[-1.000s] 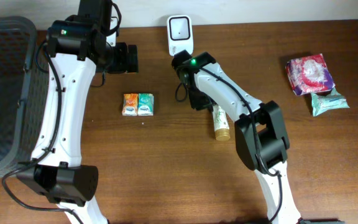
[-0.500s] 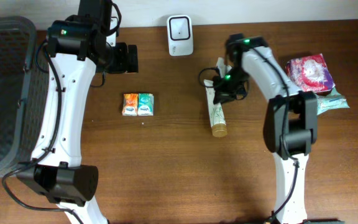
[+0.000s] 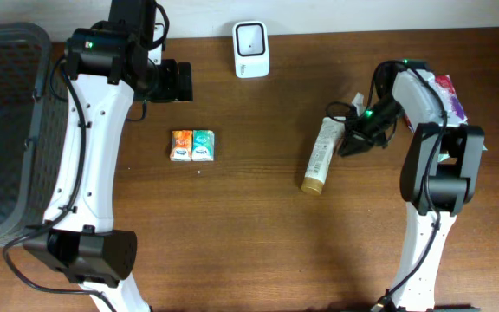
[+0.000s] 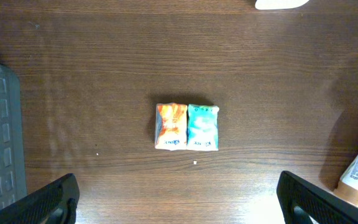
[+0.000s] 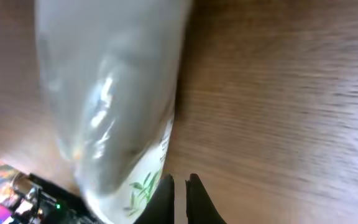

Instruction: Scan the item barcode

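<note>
One item mattered for the scan: a white plastic squeeze tube with a tan cap (image 3: 319, 156). It leaned on the brown wooden table (image 3: 232, 251), right of centre, with its cap toward the near edge and its crimped tail raised toward the far edge. The right gripper (image 5: 179, 186) sat just beside that tail, its jaws pressed together on nothing. In the right wrist view the tube ran alongside the fingers, not between them. The left gripper (image 3: 180, 81) hung near the far edge with its jaws wide apart. A pair of small orange and teal packets (image 4: 187, 126) lay nearer the middle. The white box-shaped scanner (image 3: 251, 37) stood at the far edge, well apart from the tube.

The tube was probably light, smooth-skinned and soft in the body, so a hard pinch at mid-length might dent it or let it slip out. The stiffer shoulder next to the cap, or the flat crimp, looked the safer hold, taken across the width with the print left uncovered.
</note>
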